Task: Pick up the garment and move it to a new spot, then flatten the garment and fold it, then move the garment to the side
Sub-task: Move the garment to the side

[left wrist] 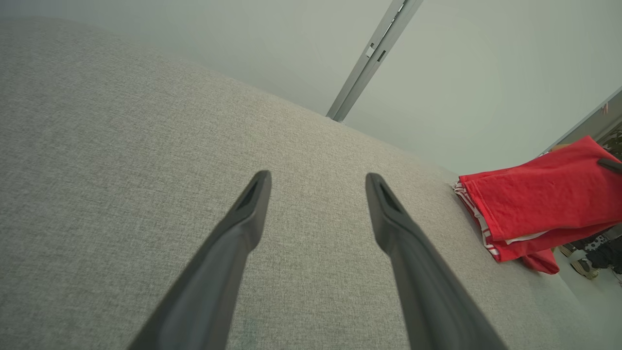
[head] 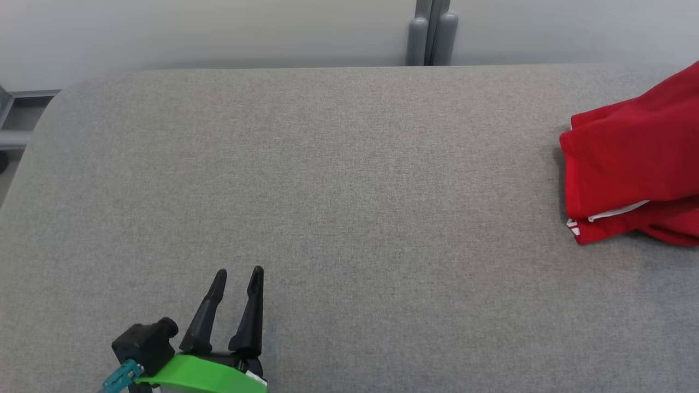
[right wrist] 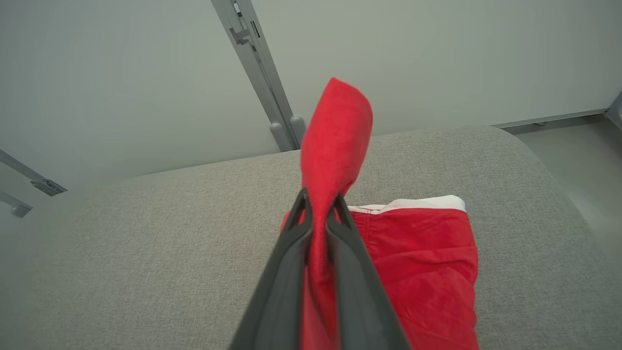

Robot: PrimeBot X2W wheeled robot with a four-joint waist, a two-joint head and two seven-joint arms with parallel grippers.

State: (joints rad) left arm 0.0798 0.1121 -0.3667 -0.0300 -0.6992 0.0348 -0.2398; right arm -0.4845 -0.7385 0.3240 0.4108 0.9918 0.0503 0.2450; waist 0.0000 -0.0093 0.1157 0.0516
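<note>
From the head view, the grey padded bench (head: 327,191) lies mostly bare. The red garment (head: 628,164) sits at its far right edge as a compact, layered bundle with a strip of white trim showing between the layers, partly cut off by the frame. The left pincer (head: 239,271) hovers above the bench at the near left with its fingers spread and nothing between them, well apart from the cloth. The left wrist view agrees: the two dark fingers stand wide over bare grey fabric, and the red bundle lies off to the right, at the bench's edge, with striped trim at its nearer side. In the right wrist view the right pincer (right wrist: 320,194) is clenched on a raised fold of the red cloth, which stands up beyond the fingertips, while the rest of the garment spreads on the bench beneath and to the right, a white band along its far side. Judging from this, the flattening and folding look done, since the cloth is stacked in layers rather than spread out. The step in hand appears to be the last one, moving it to the side. What seems left is to settle the held fold and let go.
</note>
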